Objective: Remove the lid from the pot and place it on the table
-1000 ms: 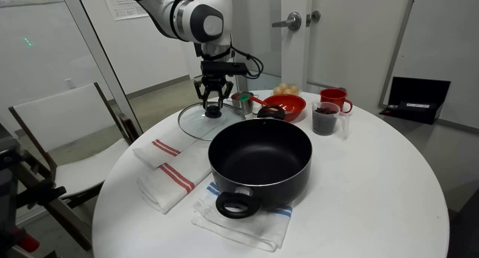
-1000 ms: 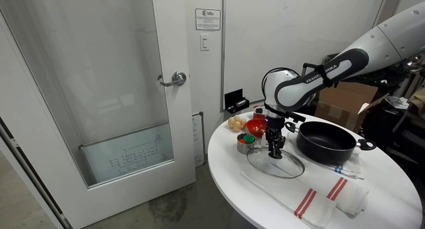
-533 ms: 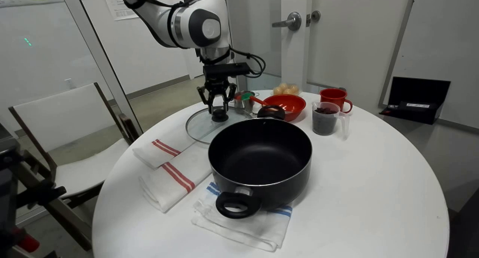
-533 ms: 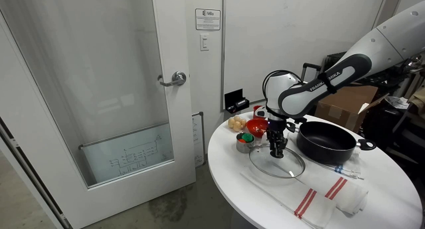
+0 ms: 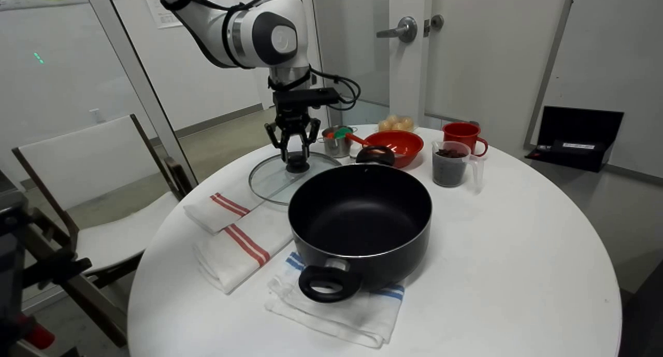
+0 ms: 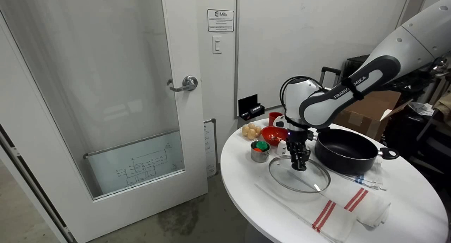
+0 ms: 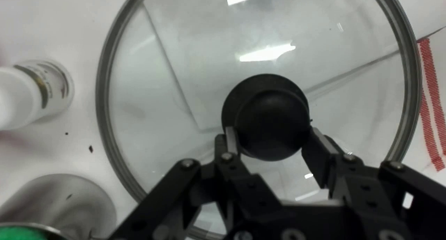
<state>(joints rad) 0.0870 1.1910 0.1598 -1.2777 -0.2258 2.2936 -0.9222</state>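
Observation:
The clear glass lid [image 5: 272, 180] with metal rim and black knob is off the pot. It is level over the red-striped towels, also in an exterior view [image 6: 299, 183] and the wrist view [image 7: 188, 72]. My gripper [image 5: 296, 157] is shut on the knob; in the wrist view its fingers [image 7: 271, 139] press the knob's two sides. I cannot tell whether the rim touches the towels or hangs just above. The black pot [image 5: 383, 269] stands uncovered and empty beside the lid, also in an exterior view [image 6: 340, 163]. The round white table [image 5: 497, 258] carries everything.
Red-striped towels [image 5: 248, 243] lie under and beside the lid. A blue-striped towel [image 5: 336, 318] lies under the pot. Near the lid are a metal cup [image 6: 259, 155], a white bottle [image 7: 52, 90] and a red bowl [image 5: 404, 147]. A measuring cup [image 5: 448, 171] and red mug [image 5: 461, 133] stand beyond.
The gripper and lid have moved together, slightly lower and toward the red-striped towels, shifting sideways on the way. The grip on the knob stays shut. The pot has not moved.

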